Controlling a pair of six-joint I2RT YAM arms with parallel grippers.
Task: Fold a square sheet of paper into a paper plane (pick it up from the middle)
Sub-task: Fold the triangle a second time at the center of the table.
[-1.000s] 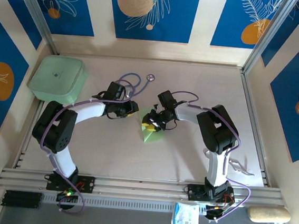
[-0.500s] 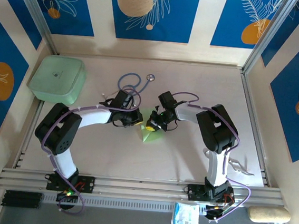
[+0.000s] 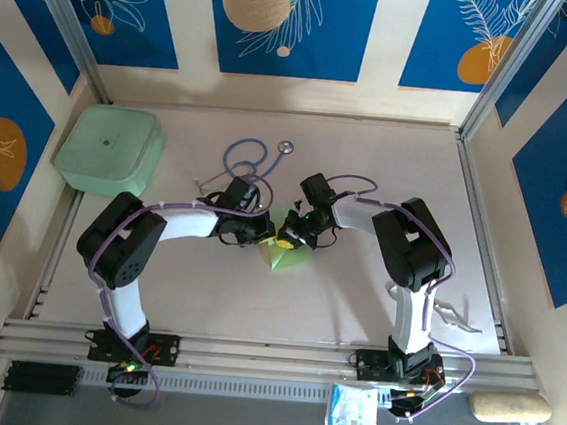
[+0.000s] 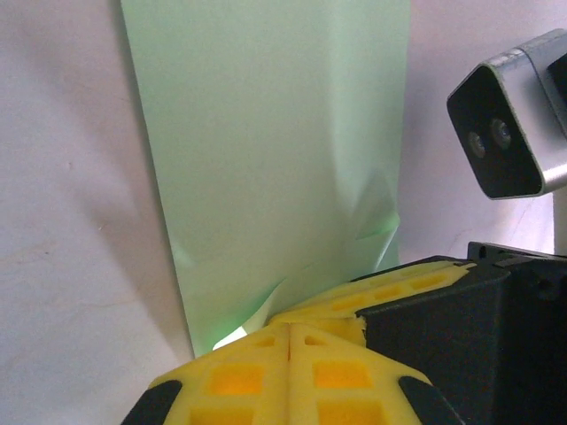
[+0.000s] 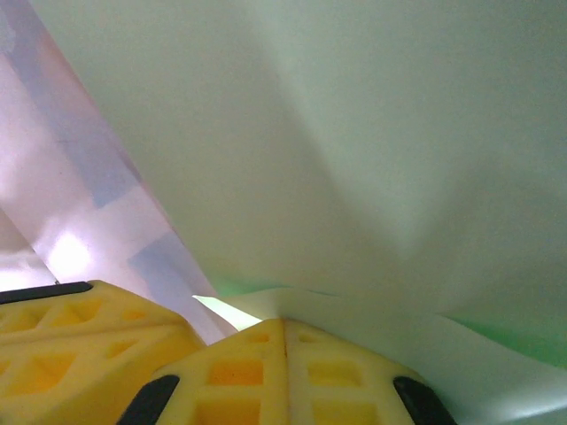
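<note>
Because the left tool (image 4: pixel 290 326) and right tool (image 5: pixel 283 323) clamp it near its middle, the paper (image 3: pixel 287 258) tents up. Probably for creasing.

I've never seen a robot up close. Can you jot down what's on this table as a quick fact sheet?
Centre: green paper, folded over and creased
Left end effector: shut, pinching the paper
Right end effector: shut, pinching the paper
Far side: blue stethoscope
Far left corner: mint-green box
</note>
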